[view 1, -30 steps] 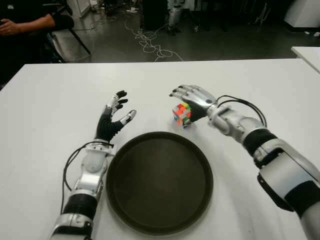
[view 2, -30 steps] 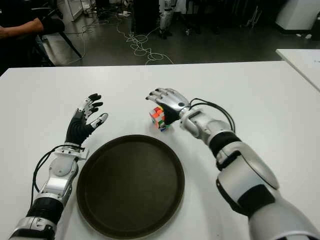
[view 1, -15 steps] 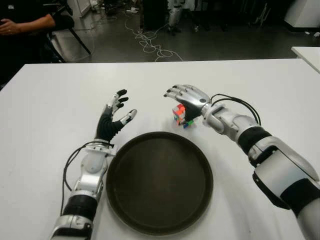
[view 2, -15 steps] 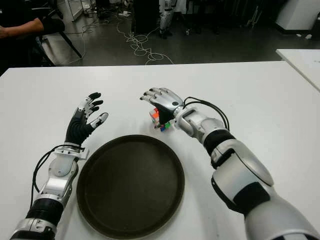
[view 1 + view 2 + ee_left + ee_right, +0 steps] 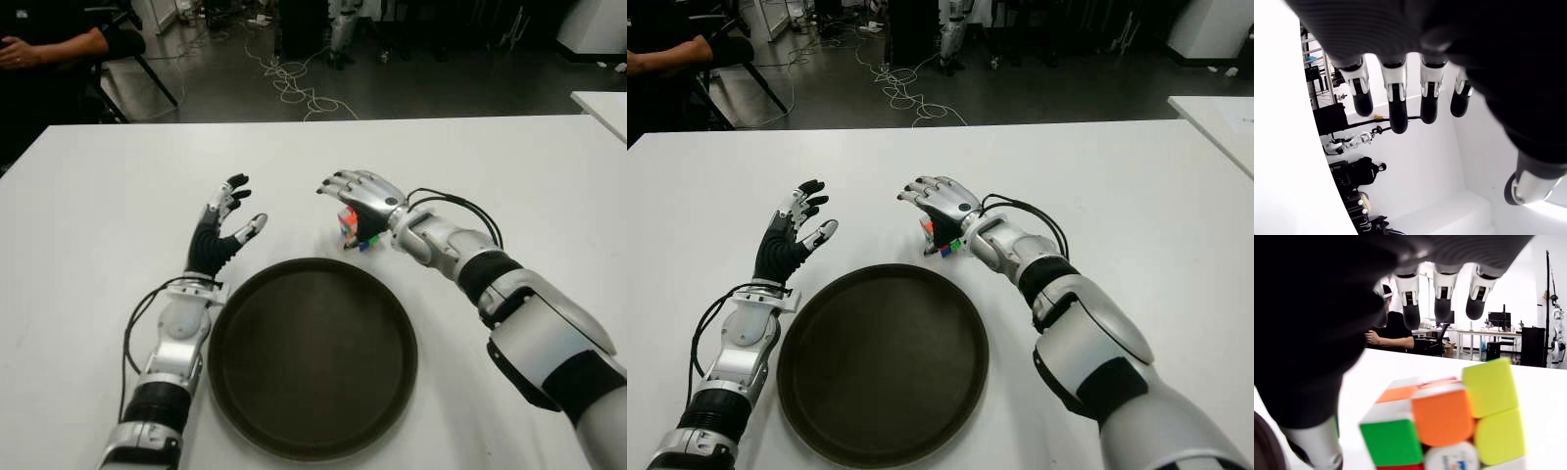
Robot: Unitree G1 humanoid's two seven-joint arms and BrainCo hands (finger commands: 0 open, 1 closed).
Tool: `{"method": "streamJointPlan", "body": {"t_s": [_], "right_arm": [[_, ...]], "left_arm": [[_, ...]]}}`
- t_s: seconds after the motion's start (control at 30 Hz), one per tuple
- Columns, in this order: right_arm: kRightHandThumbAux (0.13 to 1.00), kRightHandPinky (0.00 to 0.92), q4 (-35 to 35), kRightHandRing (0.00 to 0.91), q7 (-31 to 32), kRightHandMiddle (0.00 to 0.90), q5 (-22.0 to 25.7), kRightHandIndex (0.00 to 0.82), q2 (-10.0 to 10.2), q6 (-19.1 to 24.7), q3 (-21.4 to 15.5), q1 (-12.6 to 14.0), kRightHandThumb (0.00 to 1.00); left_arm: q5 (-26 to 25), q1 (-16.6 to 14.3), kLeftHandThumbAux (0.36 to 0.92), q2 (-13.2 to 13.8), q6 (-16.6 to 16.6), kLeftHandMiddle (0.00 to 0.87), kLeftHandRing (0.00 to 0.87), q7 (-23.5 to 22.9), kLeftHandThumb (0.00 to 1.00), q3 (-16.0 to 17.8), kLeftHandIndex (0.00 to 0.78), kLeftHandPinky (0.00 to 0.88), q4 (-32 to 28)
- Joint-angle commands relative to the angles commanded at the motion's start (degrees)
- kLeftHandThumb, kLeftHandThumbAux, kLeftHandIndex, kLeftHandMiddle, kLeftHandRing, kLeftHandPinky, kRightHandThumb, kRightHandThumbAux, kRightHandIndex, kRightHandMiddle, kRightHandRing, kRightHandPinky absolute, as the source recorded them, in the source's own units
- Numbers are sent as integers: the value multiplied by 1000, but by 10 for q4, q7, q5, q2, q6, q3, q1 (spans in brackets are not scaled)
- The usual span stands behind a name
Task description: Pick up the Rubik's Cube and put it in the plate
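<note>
White rectangular table (image 5: 88, 215): the work surface. It carries every item below.

Round dark brown plate with a raised rim (image 5: 397, 323): lies on the table directly before the robot. Nothing is in it. Taken as the landmark for all places here.

Right hand, silver and black, several-fingered (image 5: 361, 191): just beyond the plate's far rim, a little to its right of centre. It is arched over the cube with the palm facing down. Fingers (image 5: 1442, 296) are apart and only half curled, hanging above and past the cube. The wrist view shows a gap between fingertips and cube, so no grip is made yet.

Left hand, black palm with black-tipped fingers (image 5: 220, 230): beside the plate's far left rim. Fingers are spread, pointing up and away, holding nothing. Idle.

Small multicoloured Rubik's Cube, plastic, with orange, yellow, green and white faces (image 5: 354, 227): on the table just beyond the plate's far rim, under the right palm, between thumb and fingers. It has no long axis and sits corner-on to the hand. The right hand is much the nearer; the left is well apart. Judgement: closing the fingers down and inward is what the grasp needs, then a short carry toward the robot over the rim.

Writing: a small mark shows on one white cube sticker in the right wrist view; not legible.
</note>
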Motion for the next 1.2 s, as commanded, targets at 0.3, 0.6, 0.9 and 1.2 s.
{"method": "streamJointPlan", "body": {"t_s": [0.3,0.6,0.9,1.2], "right_arm": [[815,73,12,46,-12,35,3,47,6,8,-6,7,0],[839,92,17,61,-29,43,3,70,9,14,-8,11,0],[841,97,14,66,-38,55,5,79,11,23,-10,15,0],[847,83,9,58,-38,54,3,77,16,49,-10,18,0]], "left_arm": [[4,5,596,1,10,138,118,3,7,0,87,65,-12],[10,6,609,2,9,147,120,8,11,0,89,62,-12],[12,4,593,2,5,163,148,14,39,1,102,101,-7],[12,6,589,2,11,170,150,15,50,-1,104,82,-13]]}}
